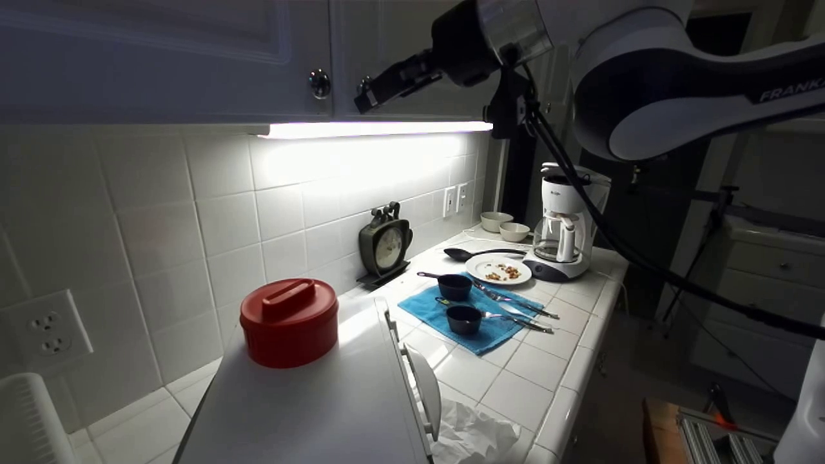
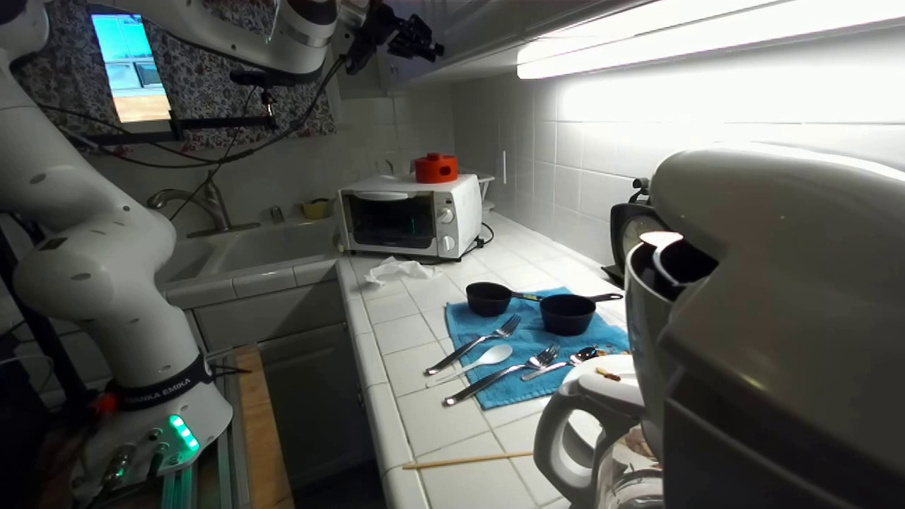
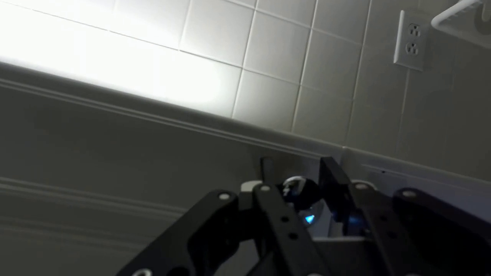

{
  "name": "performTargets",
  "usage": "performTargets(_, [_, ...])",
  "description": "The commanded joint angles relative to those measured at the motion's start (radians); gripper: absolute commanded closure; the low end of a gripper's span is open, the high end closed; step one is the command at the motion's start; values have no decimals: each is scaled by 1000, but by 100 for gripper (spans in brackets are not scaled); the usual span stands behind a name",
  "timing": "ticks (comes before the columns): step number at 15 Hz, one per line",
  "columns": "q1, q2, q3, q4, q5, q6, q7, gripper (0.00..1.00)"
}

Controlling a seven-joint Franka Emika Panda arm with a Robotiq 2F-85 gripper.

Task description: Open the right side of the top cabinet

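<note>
The white top cabinet (image 1: pixel 283 96) shows in an exterior view with both doors shut; its shelves are hidden. The right side door (image 1: pixel 390 38) is partly behind my arm, and its underside edge region shows dimly in the wrist view (image 3: pixel 96 153). Its silver knob (image 1: pixel 364 83) sits at its lower left corner. My gripper (image 1: pixel 368 101) is at this knob. In the wrist view the fingers (image 3: pixel 294 168) are apart, one on each side of the knob (image 3: pixel 301 193), with a small gap by one finger. The twin door (image 1: pixel 161 51) has its own knob (image 1: pixel 319 84).
A lit lamp strip (image 1: pixel 380 129) runs under the cabinet. Below stand a toaster oven (image 2: pixel 392 219) with a red canister (image 1: pixel 290 322) on it, a dark scale (image 1: pixel 387 248), a coffee maker (image 1: pixel 561 219), and small pans on a blue towel (image 1: pixel 425 306). A cable (image 1: pixel 619 245) hangs from my arm.
</note>
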Motion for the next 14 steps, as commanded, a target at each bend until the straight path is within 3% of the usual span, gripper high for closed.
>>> performTargets(1, [-40,-5,22,0,-36,26,37,92])
performTargets(14, [-1,-39,18,-19,-1,-5,-14,92])
